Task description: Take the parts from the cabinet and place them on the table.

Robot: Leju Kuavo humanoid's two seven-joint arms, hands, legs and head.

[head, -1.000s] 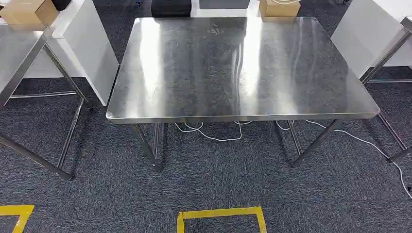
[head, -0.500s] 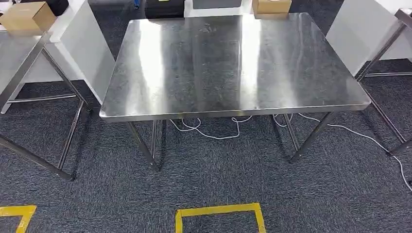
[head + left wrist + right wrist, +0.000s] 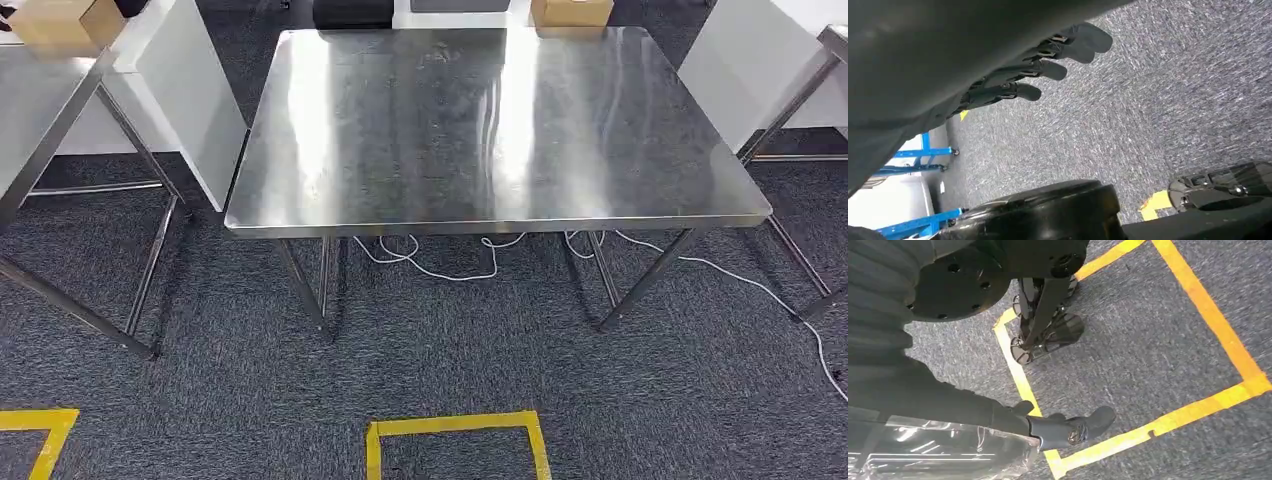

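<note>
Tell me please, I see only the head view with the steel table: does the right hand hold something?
Observer: No. In the right wrist view, the right hand holds nothing.
Operator: And the left hand?
Observer: The left hand hangs over the carpet, fingers apart, holding nothing.
Operator: What is under the right hand?
Observer: A yellow tape square on the carpet.

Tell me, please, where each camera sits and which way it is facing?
Head view: high on the body, facing forward and down at the steel table, carpet and yellow tape square.
Left wrist view: behind the left hand, empty, fingers apart, facing the carpet.
Right wrist view: behind the right hand, empty, facing the carpet.
Shared: carpet, yellow tape.
</note>
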